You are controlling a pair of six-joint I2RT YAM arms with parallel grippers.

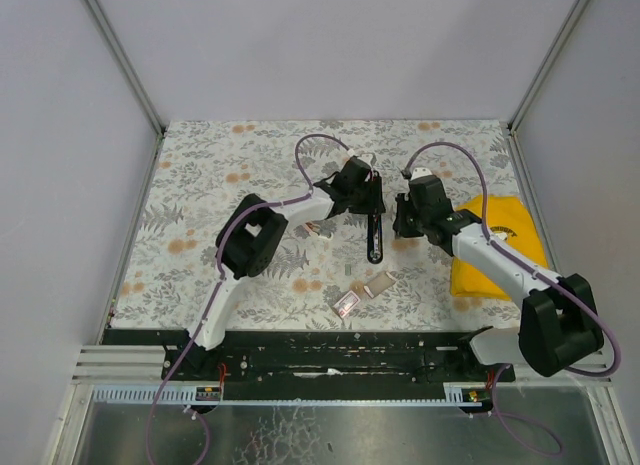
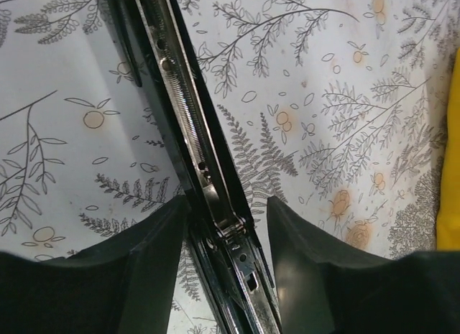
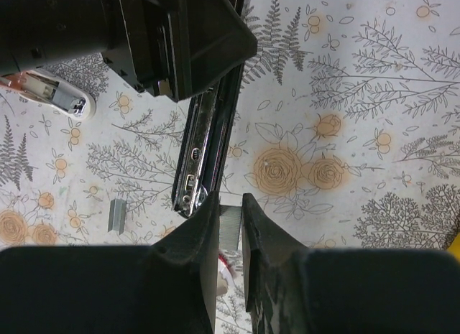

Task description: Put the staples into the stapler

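Observation:
The black stapler (image 1: 375,237) lies open on the flowered table, its metal staple channel facing up (image 2: 188,126). My left gripper (image 1: 367,197) straddles its hinge end (image 2: 227,202). The left finger (image 2: 147,266) is against the stapler, with a small gap at the right finger (image 2: 309,266). My right gripper (image 1: 402,223) is shut on a grey strip of staples (image 3: 230,225), held in the air to the right of the stapler.
A yellow cloth (image 1: 500,243) lies under the right arm. Two small packs (image 1: 346,303) (image 1: 378,283) lie near the front. A loose staple strip (image 3: 116,215) and a white and red object (image 3: 61,95) lie left of the stapler.

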